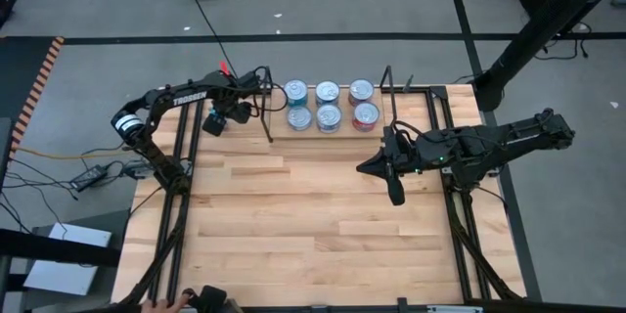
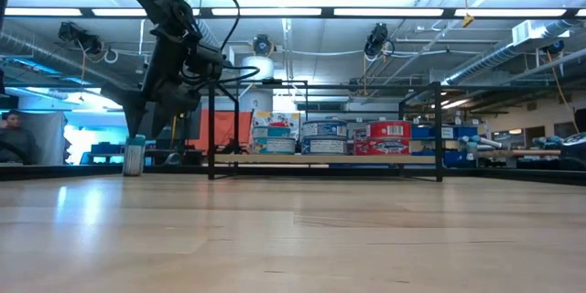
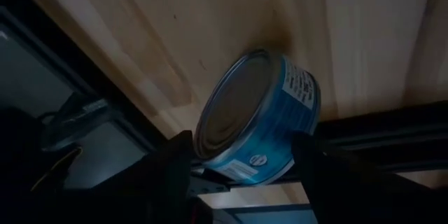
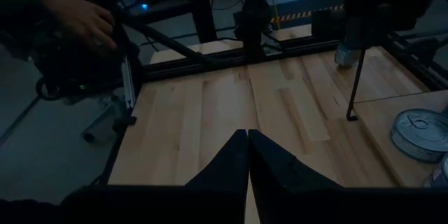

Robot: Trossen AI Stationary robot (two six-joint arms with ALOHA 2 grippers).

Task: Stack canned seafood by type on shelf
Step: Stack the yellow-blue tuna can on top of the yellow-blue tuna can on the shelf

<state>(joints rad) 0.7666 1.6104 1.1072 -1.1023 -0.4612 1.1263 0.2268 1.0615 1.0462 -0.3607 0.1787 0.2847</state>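
Most of the job looked done. The shelf [image 1: 421, 108], the board section between the black wire uprights at the far edge of the tabletop [image 1: 313, 215], already carried six spots of canned seafood [image 1: 330, 107] in three columns; from the low view they stood stacked, blue to one side, teal-blue in the middle, red at the other side. One tin was left as far as I could see: the blue-labelled can [image 3: 257, 117] that my left end effector [image 1: 217, 117] held its open fingers over, lid tilted sideways, standing on the wood just outside the shelf's left upright. It had yet to go in, I judged onto the blue stack.

My right end effector [image 1: 395, 188] waited over the tabletop near the right upright, fingers pressed together and holding nothing.

The tabletop was pale plank wood in a black frame. Beyond it lay a workshop with ceiling lights, and a person's hand [image 4: 80, 17] at equipment off the edge.
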